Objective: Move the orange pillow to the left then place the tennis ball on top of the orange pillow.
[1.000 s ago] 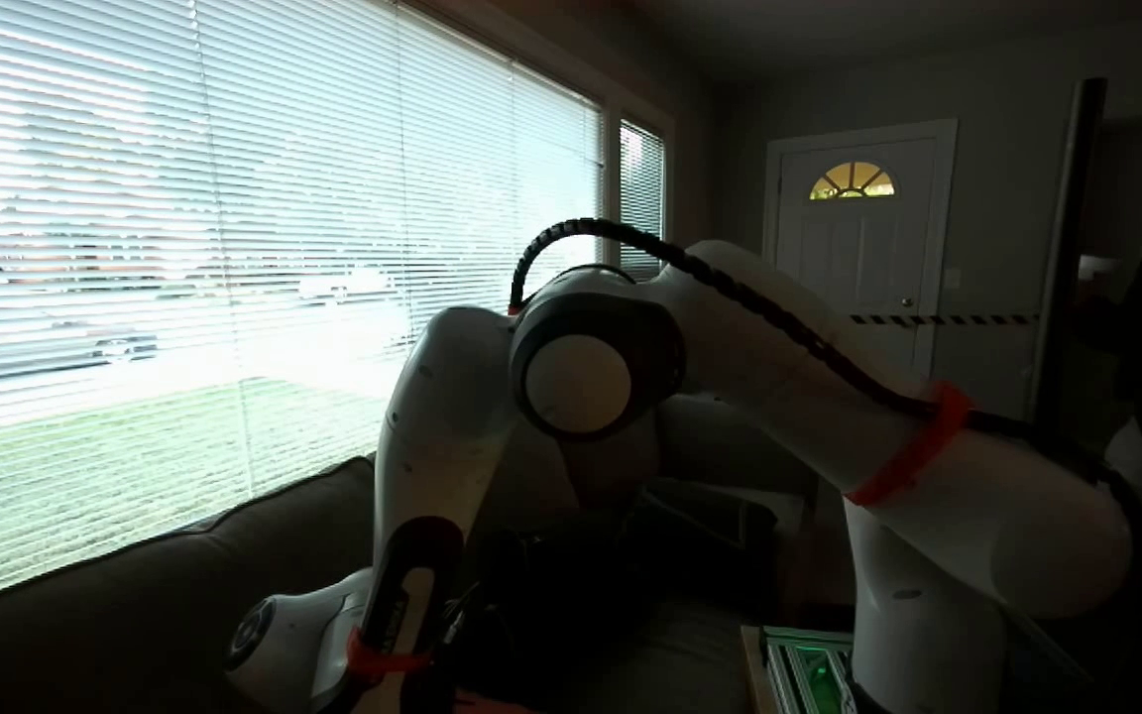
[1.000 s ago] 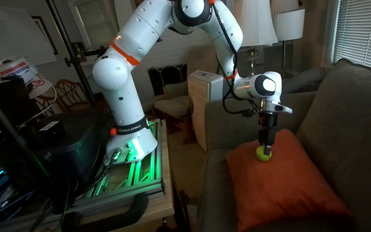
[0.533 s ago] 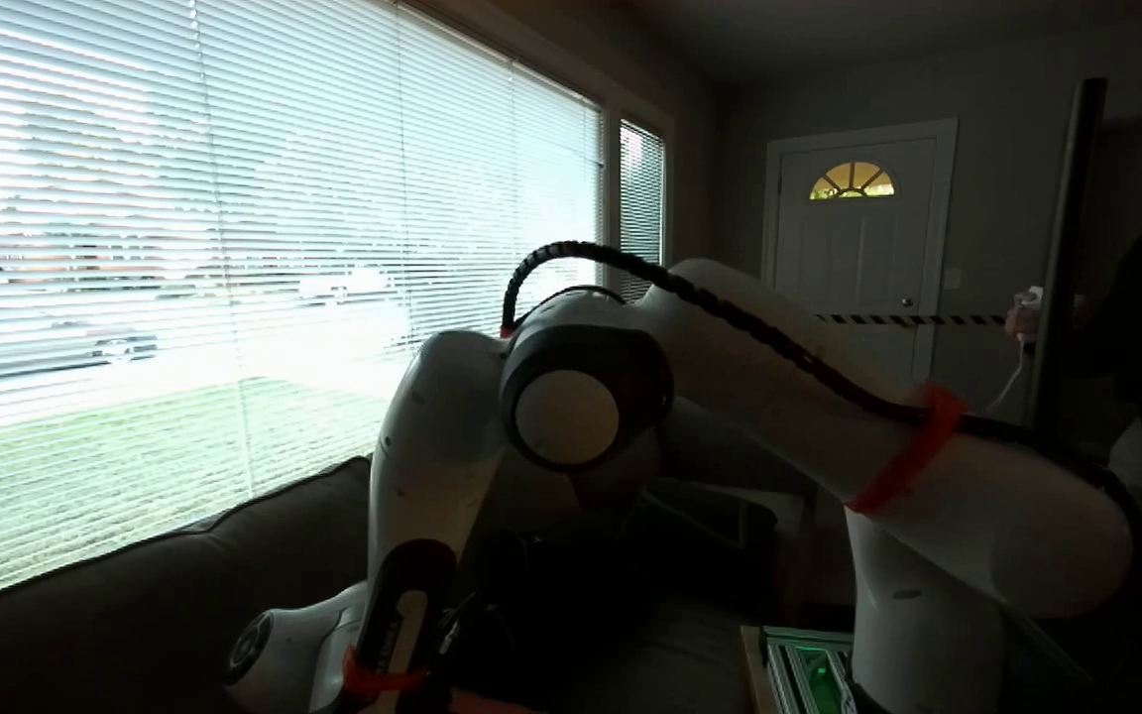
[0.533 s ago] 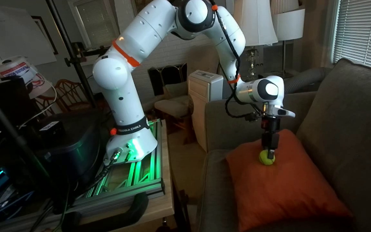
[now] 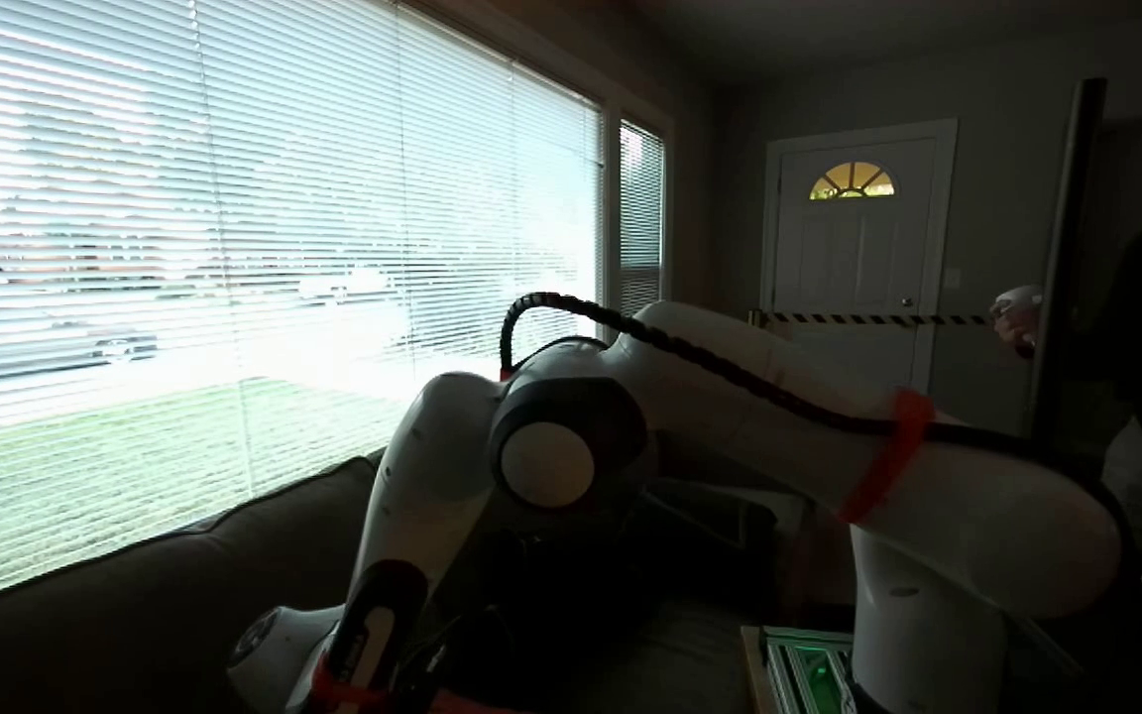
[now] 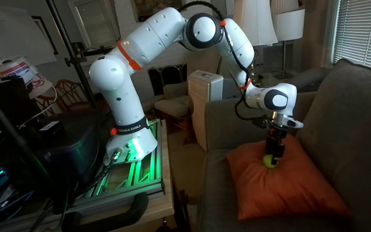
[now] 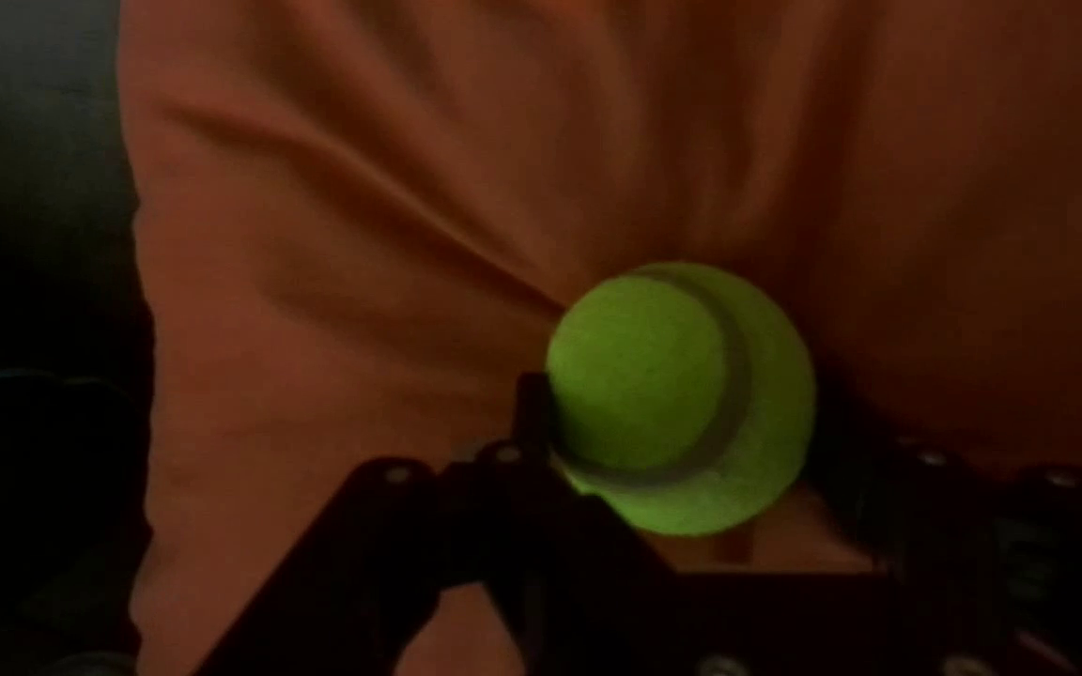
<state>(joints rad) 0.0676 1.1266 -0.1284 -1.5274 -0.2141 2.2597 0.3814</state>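
In an exterior view, my claw (image 6: 272,160) points down right of center, gripping the tennis ball (image 6: 267,161), which presses into the pillow (image 6: 288,193) at the lower right. I judge the task nearly finished: letting go and backing off are left. Whether the pillow lies far enough left I cannot tell; the task's order suggests so. The pillow is a puffy orange cloth square, dented at the ball, on a matte grey-brown couch (image 6: 349,129).

In an exterior view with slatted blinds (image 5: 234,198) across the upper left, my smooth white arm (image 5: 730,392) bends over the middle; the claw's grip is out of frame, and a sliver of orange at the bottom edge is likely the pillow.

In the wrist view, the fuzzy yellow-green ball, with its greyish seam, sits just right of center, my dark fingers (image 7: 533,408) touching both sides. Creases fan out from it toward the top, so the cloth looks soft.
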